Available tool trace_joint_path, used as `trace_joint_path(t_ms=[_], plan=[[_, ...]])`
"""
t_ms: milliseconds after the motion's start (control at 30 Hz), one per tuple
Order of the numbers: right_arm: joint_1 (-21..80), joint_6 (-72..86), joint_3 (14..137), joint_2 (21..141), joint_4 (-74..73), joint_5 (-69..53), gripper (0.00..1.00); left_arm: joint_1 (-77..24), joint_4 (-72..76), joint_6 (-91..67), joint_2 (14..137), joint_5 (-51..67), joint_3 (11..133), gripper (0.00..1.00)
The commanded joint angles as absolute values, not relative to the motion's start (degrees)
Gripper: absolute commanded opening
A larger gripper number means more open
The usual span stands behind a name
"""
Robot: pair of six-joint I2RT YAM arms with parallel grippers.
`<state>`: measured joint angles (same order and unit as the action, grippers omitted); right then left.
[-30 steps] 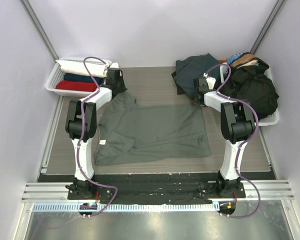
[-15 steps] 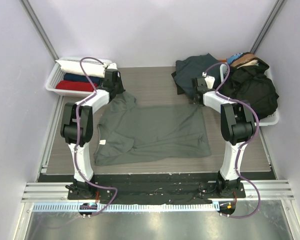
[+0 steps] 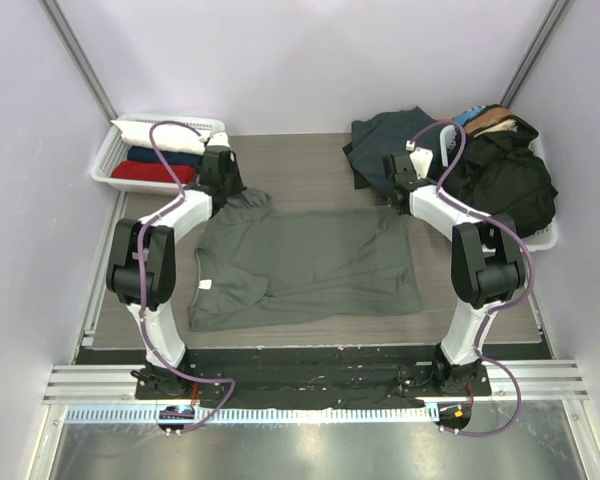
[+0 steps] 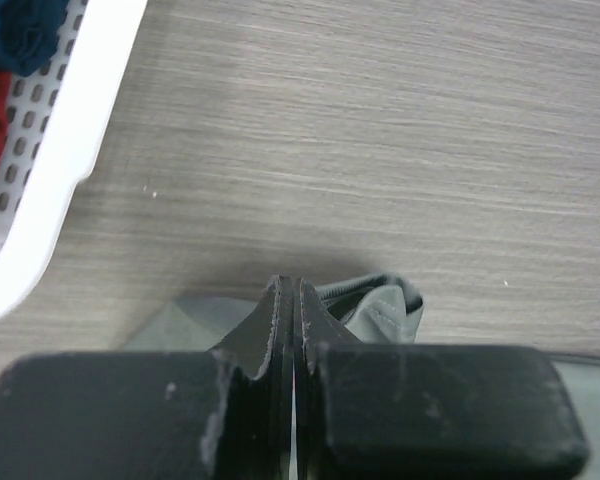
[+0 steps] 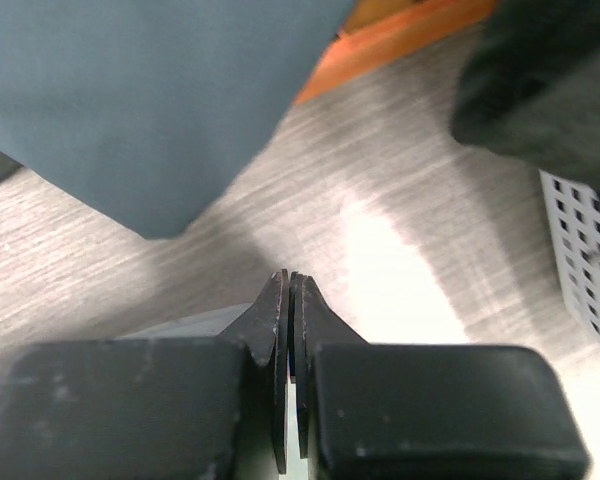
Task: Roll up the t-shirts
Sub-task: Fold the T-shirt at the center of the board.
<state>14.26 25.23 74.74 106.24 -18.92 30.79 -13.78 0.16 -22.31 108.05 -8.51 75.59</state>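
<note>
Centrally on the wood-grain tabletop (image 3: 310,165) one grey-green t-shirt (image 3: 305,265) lies spread out, its collar toward 9 o'clock and its hem toward 3 o'clock. Two arms reach over it. The left hand (image 3: 230,192) sits at the shirt's 11 o'clock corner; in the left wrist view its fingers (image 4: 270,320) are pressed together and clamped on a bunched fold of that cloth. The right hand (image 3: 394,200) is at the shirt's 1 o'clock corner, its fingers (image 5: 315,320) together too, with grey fabric showing beside them, though whether any cloth is pinched between them cannot be told. Two white lattice baskets stand on the tabletop. The left basket (image 3: 107,165), at 10 o'clock, holds three rolled shirts: one white roll (image 3: 155,133), one navy roll (image 3: 158,155) and one red roll (image 3: 150,172). The right basket (image 3: 545,240), at 2 o'clock, carries a black heap (image 3: 505,178) whose pieces cannot be counted. One dark teal shirt (image 3: 380,135) lies crumpled just beside that basket, at 1 o'clock.
</note>
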Motion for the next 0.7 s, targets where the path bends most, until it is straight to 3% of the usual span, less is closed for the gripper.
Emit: trace_joint_path(t_ms=[0,667], plan=[[14.2,27.2,72.8,101.3,-19.9,32.3,0.01,-14.9,2.6,-22.3,100.0,-12.4,71.6,0.00],[14.2,32.1,63.5,91.6,-22.5,28.7,0.01,-20.1,-2.6,-25.5,76.3,-21.8,50.9,0.00]])
